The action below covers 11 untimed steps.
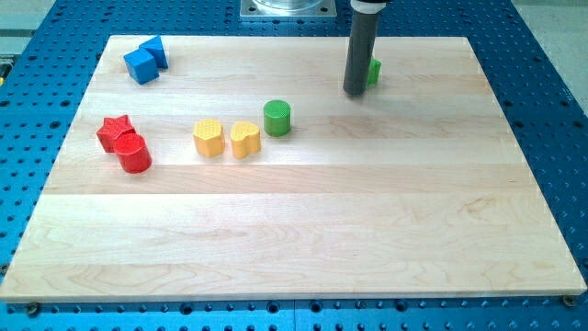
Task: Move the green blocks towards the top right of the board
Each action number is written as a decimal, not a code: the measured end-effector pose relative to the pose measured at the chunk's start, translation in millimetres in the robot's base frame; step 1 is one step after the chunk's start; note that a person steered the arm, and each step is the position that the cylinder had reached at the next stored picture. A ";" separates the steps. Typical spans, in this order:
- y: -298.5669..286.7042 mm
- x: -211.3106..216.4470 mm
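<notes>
Red cylinder (134, 154), nearest item; red star (115, 131) touching it. Bench (303, 239): 2 red, 2 yellow (209, 137) (244, 139), 2 blue (146, 61), 2 green. My tip (355, 92), a bare rod with no hand, sits beside the partly hidden green block (373, 71). Judged step: pushing it top-right; next, fetch the green cylinder (277, 118) from its left

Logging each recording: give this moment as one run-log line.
my tip: touching second green block's left | green cylinder: mid-board, beside yellow blocks | task: unfinished
</notes>
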State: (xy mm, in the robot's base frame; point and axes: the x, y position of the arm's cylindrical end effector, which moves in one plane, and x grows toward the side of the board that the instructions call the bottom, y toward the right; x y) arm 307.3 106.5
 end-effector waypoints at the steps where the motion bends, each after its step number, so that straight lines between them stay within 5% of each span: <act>1: 87.0 -30.8; 2: 24.0 63.2; 3: -111.9 132.4; 4: -147.0 109.5; 6: -96.6 30.8; 7: -74.9 15.3; 8: 19.9 -0.5; 9: 17.4 -1.8; 10: -9.9 17.6; 11: -93.1 147.7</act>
